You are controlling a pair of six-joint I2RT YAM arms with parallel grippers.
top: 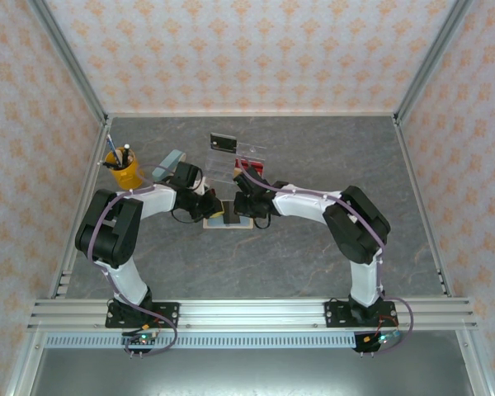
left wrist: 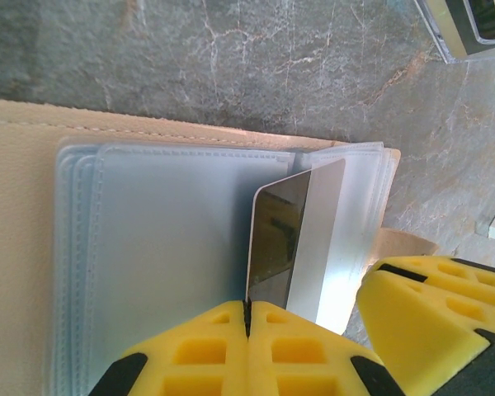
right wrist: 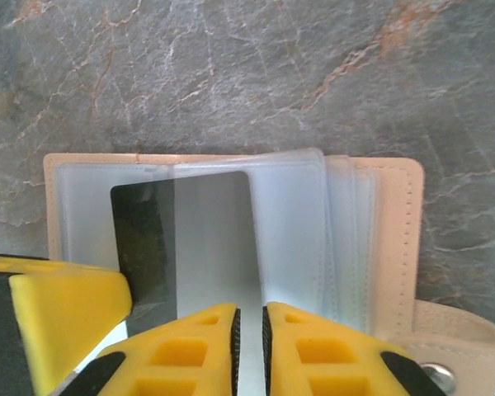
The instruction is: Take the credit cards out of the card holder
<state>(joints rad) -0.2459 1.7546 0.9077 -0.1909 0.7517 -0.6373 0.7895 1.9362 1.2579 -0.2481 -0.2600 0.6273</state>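
Observation:
The tan card holder (top: 228, 219) lies open on the table between the two arms, its clear sleeves (left wrist: 173, 247) fanned out. A dark and silver credit card (left wrist: 293, 239) sticks out of a sleeve. My left gripper (left wrist: 249, 312) is shut on that card's near edge. Over the same card (right wrist: 198, 239) and the holder (right wrist: 392, 239), my right gripper (right wrist: 249, 318) has its jaws a narrow gap apart, pinching nothing. The two grippers sit almost touching, left (top: 210, 206) and right (top: 243, 205).
A clear plastic tray (top: 239, 158) stands just behind the holder, with a black card (top: 223, 142) at its far edge. A blue-grey block (top: 169, 165) and a yellow pen cup (top: 122, 171) are at the back left. The holder's tan tab with its snap (right wrist: 458, 346) points right.

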